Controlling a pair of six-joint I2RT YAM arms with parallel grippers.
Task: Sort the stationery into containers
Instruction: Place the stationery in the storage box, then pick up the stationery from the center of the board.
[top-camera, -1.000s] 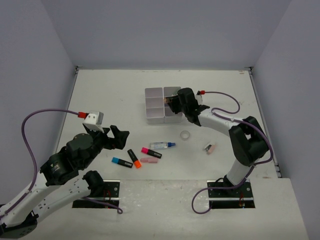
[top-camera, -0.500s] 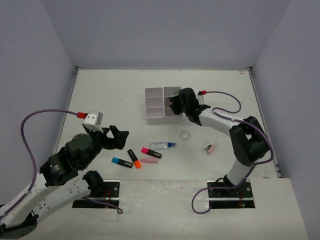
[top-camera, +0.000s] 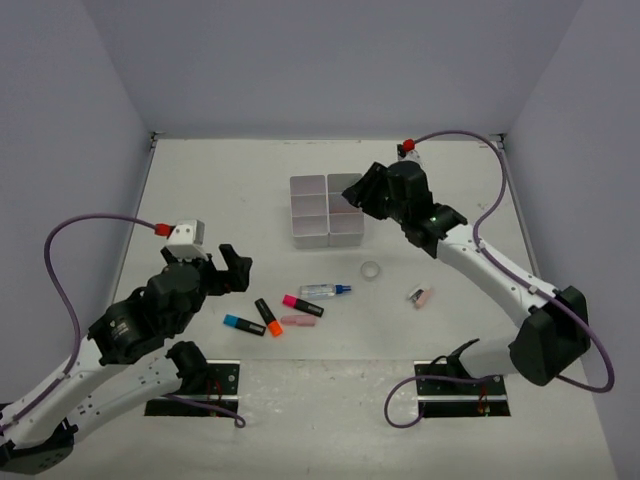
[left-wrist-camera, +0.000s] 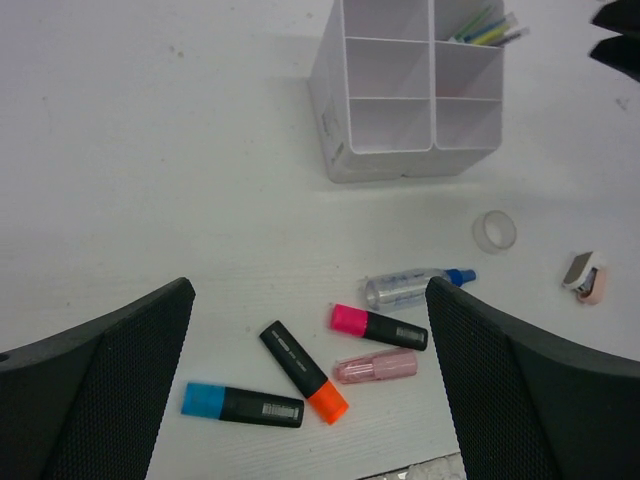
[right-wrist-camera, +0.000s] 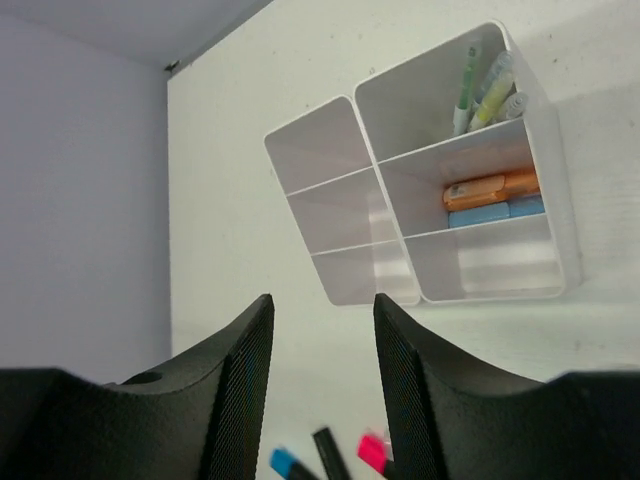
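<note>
The white organiser tray (top-camera: 308, 181) stands mid-table. In the right wrist view the tray (right-wrist-camera: 562, 215) holds thin pens (right-wrist-camera: 482, 92) in one corner compartment and an orange and a blue item (right-wrist-camera: 490, 198) in the one beside it. My right gripper (top-camera: 358, 190) hovers open above the tray's right side, holding nothing. On the table lie a blue-ended highlighter (left-wrist-camera: 243, 404), an orange-ended one (left-wrist-camera: 303, 371), a pink-ended one (left-wrist-camera: 378, 326), a pink capped piece (left-wrist-camera: 375, 367), the glue pen (left-wrist-camera: 415, 286) and the tape ring (left-wrist-camera: 494, 231). My left gripper (left-wrist-camera: 308, 290) hangs wide open above them.
A small pink and black item (top-camera: 420, 296) lies alone to the right of the tape ring (top-camera: 371, 271). The tray's left column of compartments (right-wrist-camera: 325, 210) looks bare. Grey walls close in the table on three sides.
The right gripper has risen out of the tray's right column and opened wider, its arm swinging up and back. The left arm has barely shifted.
</note>
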